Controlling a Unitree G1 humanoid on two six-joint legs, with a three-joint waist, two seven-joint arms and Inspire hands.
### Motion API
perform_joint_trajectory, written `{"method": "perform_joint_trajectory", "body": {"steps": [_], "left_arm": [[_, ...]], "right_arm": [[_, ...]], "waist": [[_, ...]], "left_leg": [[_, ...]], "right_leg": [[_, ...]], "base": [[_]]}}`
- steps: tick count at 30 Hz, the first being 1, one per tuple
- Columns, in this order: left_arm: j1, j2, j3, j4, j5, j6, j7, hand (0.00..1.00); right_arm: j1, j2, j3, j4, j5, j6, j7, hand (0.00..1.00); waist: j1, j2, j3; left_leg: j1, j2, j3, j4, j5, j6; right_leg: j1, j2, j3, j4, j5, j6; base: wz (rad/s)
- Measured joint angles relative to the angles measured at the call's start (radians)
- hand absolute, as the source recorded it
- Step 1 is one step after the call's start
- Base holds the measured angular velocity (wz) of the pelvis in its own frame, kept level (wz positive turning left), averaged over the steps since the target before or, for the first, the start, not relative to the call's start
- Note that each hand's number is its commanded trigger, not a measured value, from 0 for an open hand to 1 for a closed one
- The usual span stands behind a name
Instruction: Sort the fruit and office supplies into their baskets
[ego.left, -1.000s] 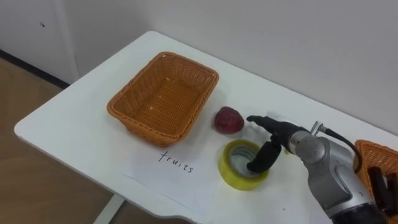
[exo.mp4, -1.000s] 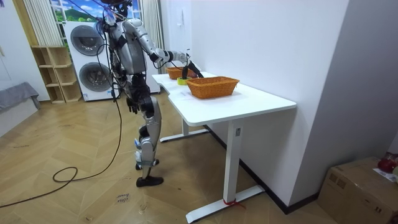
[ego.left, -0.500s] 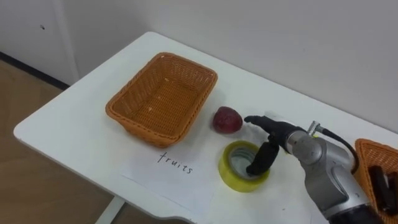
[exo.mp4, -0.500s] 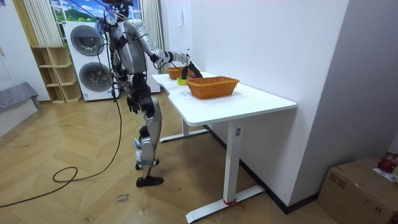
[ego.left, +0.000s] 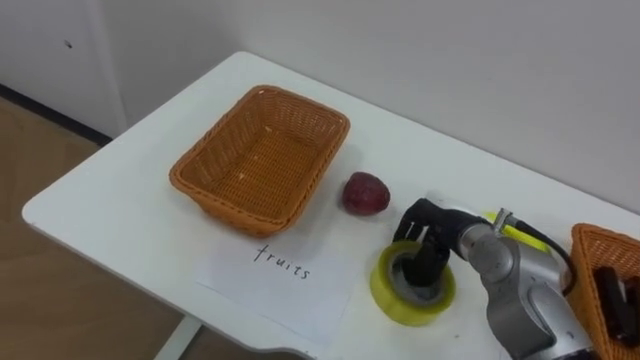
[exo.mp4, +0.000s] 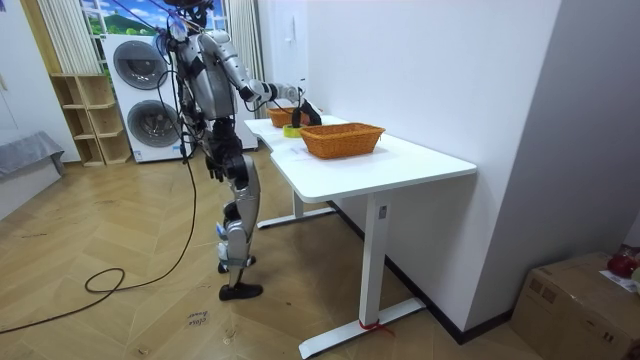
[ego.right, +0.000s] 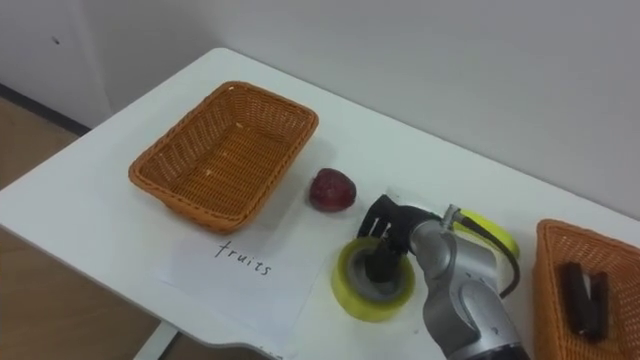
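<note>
Lower right of the frame, my right hand (ego.left: 430, 240) is curled over the yellow tape roll (ego.left: 385, 290), fingertips sunk in its core, gripping the rim. The roll lies flat on the surface (ego.left: 120, 200). The right-edge basket (ego.left: 598, 252) is cut off, and I can't make out its dark contents

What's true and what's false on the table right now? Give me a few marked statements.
1. The left basket is empty. True.
2. The red fruit lies in a basket. False: it lies on the table, beside the left basket.
3. The right hand has fingers down the hole of the yellow tape roll. True.
4. The right basket holds nothing. False: a dark thing lies in it.
5. The sheet of paper lies inside the left basket. False: it lies flat on the table.
</note>
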Motion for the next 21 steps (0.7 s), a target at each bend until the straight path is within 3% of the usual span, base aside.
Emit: {"method": "perform_joint_trajectory", "body": {"steps": [13,21], "left_arm": [[0.003,0.003,-0.013,-0.008,-0.002,-0.002,0.012,0.00],[0.002,0.003,-0.012,-0.003,0.000,-0.021,0.021,0.00]], "right_arm": [[0.001,-0.007,-0.013,-0.003,0.062,-0.004,-0.015,1.00],[0.015,-0.018,-0.058,-0.018,0.174,-0.059,-0.044,1.00]], "waist": [[-0.011,-0.006,-0.0008],[-0.037,-0.001,0.0016]], "left_leg": [[-0.002,-0.001,-0.003,0.002,0.001,-0.001],[-0.003,-0.001,0.017,0.001,0.001,-0.001]], "right_leg": [[0.000,0.000,-0.001,0.001,0.000,0.000],[-0.001,0.002,0.023,-0.002,0.000,0.000]], "base": [[0.01],[-0.06]]}}
